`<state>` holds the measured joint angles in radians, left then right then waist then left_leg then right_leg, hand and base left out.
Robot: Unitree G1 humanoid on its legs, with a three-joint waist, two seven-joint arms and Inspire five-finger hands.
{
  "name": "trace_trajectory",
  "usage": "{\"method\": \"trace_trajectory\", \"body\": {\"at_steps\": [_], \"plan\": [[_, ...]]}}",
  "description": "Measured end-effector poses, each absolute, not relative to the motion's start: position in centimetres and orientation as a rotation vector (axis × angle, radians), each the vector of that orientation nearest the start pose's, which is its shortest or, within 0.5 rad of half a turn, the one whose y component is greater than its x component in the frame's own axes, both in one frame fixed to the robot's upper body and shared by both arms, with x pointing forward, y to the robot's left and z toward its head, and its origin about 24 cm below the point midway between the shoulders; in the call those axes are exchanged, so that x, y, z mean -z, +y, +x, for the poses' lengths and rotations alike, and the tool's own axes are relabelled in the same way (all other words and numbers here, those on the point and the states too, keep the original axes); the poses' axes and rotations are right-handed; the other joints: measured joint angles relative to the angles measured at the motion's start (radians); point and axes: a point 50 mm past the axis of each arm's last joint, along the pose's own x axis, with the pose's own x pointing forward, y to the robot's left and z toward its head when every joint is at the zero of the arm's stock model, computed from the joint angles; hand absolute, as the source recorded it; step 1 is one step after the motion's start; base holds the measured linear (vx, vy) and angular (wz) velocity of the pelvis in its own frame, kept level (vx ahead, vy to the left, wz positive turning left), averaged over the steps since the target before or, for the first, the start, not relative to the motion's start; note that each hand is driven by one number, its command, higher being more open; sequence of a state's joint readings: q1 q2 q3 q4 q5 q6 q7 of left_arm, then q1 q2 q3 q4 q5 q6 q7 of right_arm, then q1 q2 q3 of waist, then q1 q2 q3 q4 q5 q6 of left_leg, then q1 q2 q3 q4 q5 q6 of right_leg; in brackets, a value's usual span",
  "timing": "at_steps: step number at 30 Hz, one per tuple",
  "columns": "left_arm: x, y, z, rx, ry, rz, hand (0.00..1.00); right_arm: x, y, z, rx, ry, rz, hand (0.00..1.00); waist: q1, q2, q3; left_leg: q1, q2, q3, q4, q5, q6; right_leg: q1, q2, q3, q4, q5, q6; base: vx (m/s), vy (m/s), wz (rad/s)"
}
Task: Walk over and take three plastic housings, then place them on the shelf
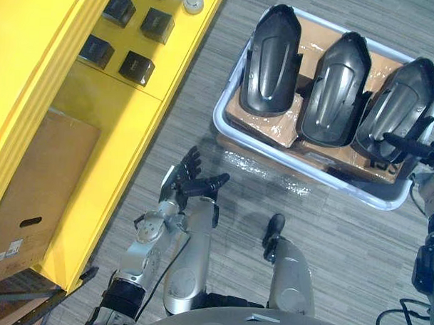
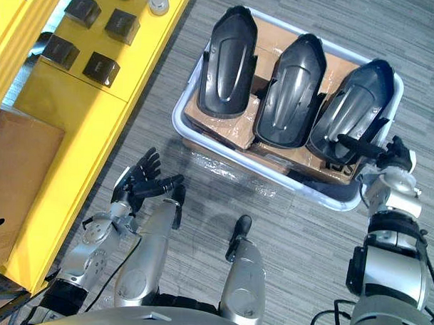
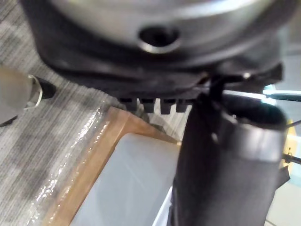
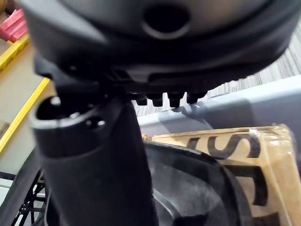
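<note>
Right hand (image 2: 392,158) is reaching over the rightmost housing (image 2: 350,114) inside the tray (image 2: 302,188), grip not discernible. Left hand (image 2: 141,178) is hovering spread open, outside the tray's near-left corner.

Grey floor (image 1: 198,76), white bin (image 1: 218,120) on it, yellow shelf (image 1: 112,109) bearing small black boxes (image 1: 136,65)

Illumination in the head views is bright and overhead. The housings (image 1: 270,61) carry soft highlights along their ridges, and their hollows stay dark. Clear wrap (image 1: 263,171) on the floor (image 1: 343,238) beside the bin (image 1: 220,113) glints in small white patches. The yellow shelf (image 1: 119,109) is unevenly lit; the box (image 1: 38,185) beneath it sits in dimmer light. In the wrist views, the left robot hand (image 3: 141,75) and the right robot hand (image 4: 155,52) appear as dark masses against brighter ground, with glare streaks on wrapped cardboard (image 3: 75,160).
</note>
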<state>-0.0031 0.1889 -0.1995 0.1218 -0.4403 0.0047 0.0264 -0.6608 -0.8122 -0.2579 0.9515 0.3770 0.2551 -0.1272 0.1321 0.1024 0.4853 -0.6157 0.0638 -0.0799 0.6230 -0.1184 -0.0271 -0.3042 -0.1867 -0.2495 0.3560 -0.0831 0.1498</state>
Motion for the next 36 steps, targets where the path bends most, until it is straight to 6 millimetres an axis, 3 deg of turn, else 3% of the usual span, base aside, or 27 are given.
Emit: {"method": "trace_trajectory", "body": {"at_steps": [6, 12, 16, 21, 25, 32, 36], "plan": [[-0.8, 14.1, 24.8, 0.086, 0.191, -0.283, 1.00, -14.9, -41.2, 30.5, 0.680, 0.286, -0.019, 0.00, -0.003, 0.000, 0.000, -0.013, 0.027, 0.024, 0.017, -0.003, -0.006, -0.043, 0.007, 0.018, 0.050, -0.012, -0.012, -0.03, -0.021, -0.16], [-1.1, 13.1, 24.8, 0.085, 0.164, -0.284, 1.00, -14.1, -40.2, 31.2, 0.642, 0.329, -0.018, 0.00, 0.001, -0.002, 0.001, -0.042, 0.052, 0.031, 0.026, 0.004, -0.018, -0.102, 0.013, 0.028, 0.112, -0.031, -0.028, -0.03, -0.048, -0.08], [-1.3, 13.3, 24.6, 0.069, 0.115, -0.297, 1.00, -14.1, -39.2, 31.8, 0.614, 0.277, 0.097, 0.00, -0.005, -0.003, 0.001, -0.039, 0.054, 0.038, 0.028, 0.005, -0.020, -0.118, 0.005, 0.032, 0.153, -0.054, -0.033, -0.02, -0.044, 0.02], [-2.6, 12.6, 24.3, 0.131, -0.005, -0.365, 1.00, -12.8, -38.3, 31.9, 0.661, 0.261, 0.209, 0.00, -0.001, -0.007, 0.003, -0.027, 0.070, 0.066, 0.036, 0.008, -0.018, -0.108, -0.004, 0.027, 0.180, -0.066, -0.034, -0.02, -0.018, 0.06], [-3.0, 12.4, 24.2, 0.161, -0.047, -0.405, 1.00, -10.5, -37.5, 31.6, 0.711, 0.295, 0.271, 0.00, 0.000, -0.017, 0.006, 0.029, 0.070, 0.092, 0.014, 0.011, -0.015, -0.062, -0.014, 0.033, 0.167, -0.069, -0.032, -0.01, 0.002, 0.02], [-2.7, 11.8, 22.8, 0.199, -0.057, -0.434, 1.00, -7.5, -37.9, 29.7, 0.873, 0.325, 0.305, 0.00, -0.002, -0.032, 0.005, 0.121, 0.065, 0.140, -0.069, 0.045, -0.011, 0.018, -0.045, 0.011, 0.130, -0.072, -0.023, -0.01, -0.002, 0.14], [-2.1, 11.6, 22.0, 0.240, -0.036, -0.436, 1.00, -5.8, -38.1, 27.8, 1.008, 0.304, 0.219, 0.00, -0.003, -0.041, 0.005, 0.188, 0.044, 0.125, -0.137, 0.074, -0.008, 0.099, -0.053, -0.023, 0.071, -0.063, -0.017, 0.04, -0.015, 0.23]]}}
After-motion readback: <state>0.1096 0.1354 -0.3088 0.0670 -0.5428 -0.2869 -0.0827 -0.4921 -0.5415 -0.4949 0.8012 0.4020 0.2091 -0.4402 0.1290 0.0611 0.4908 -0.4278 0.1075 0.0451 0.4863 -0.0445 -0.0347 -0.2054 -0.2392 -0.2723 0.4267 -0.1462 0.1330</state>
